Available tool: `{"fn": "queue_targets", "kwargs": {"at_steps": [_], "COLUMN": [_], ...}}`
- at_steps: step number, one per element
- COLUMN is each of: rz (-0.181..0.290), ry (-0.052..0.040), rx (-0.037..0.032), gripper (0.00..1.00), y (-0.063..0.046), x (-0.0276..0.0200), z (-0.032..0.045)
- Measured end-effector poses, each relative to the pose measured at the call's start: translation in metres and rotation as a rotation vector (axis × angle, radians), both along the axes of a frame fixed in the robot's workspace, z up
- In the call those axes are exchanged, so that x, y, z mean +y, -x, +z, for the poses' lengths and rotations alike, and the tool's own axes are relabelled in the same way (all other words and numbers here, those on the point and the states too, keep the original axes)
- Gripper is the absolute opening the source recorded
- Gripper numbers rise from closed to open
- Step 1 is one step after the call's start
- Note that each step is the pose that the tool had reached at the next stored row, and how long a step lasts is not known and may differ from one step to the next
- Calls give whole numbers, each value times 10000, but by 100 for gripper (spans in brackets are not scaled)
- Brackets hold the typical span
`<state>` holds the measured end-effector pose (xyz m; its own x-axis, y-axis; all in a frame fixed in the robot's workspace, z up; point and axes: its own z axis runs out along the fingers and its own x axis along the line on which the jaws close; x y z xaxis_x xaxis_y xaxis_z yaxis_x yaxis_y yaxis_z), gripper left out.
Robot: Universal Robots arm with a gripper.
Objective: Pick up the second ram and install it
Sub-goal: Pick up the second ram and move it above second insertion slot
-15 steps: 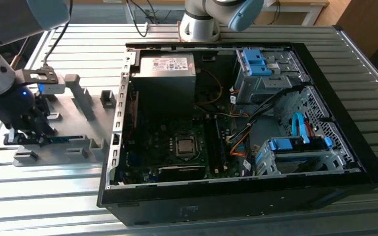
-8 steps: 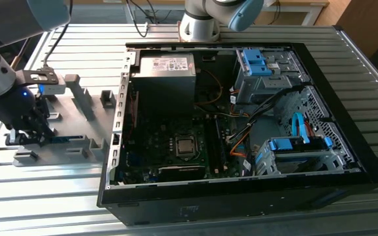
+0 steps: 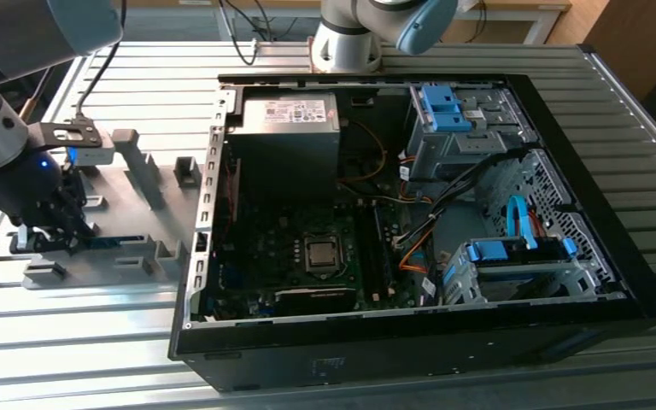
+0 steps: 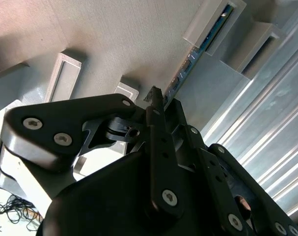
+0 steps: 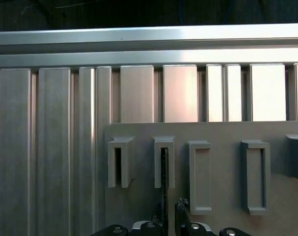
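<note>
Step in hand, by the look of it: grasping the ram [image 3: 117, 242], not yet lifted. Seated edge-up in the slotted posts of the grey tray [image 3: 146, 184], on the bench [image 3: 100, 350], at 9 o'clock of the open computer case [image 3: 419, 333] in the exterior view.

Gripper [image 5: 167, 210] down over the stick's 9 o'clock end. Fingers [image 4: 157, 132] set narrow, one each side of the board edge. Sliver of tray visible between one finger and the board in the first wrist view, so apparently not clamped.

To do it well:
- Centre across the board's thickness before closing, to avoid a sideways shove against the posts.
- Pinch the flat faces, clear of the chips if possible.
- Light squeeze only: thin board, likely to flex.
- Pull straight out along the slots, no tilt, or it will probably bind.

Pose: arm in from 10 o'clock of the exterior view, wrist low over the tray, tool pointing straight down at the stick.
</note>
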<state>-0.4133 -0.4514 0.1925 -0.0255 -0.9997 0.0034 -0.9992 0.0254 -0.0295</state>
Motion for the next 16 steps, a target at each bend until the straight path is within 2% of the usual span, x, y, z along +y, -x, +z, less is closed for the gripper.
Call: {"fn": "queue_targets", "kwargs": {"at_steps": [9,10,16], "rz": [-1,-1,-1], "ry": [-1,-1,0], "rx": [-1,-2,1], "gripper": [26,32,32], "y": [0,0,0], "x": [0,0,0], "z": [-1,-3,-18]}}
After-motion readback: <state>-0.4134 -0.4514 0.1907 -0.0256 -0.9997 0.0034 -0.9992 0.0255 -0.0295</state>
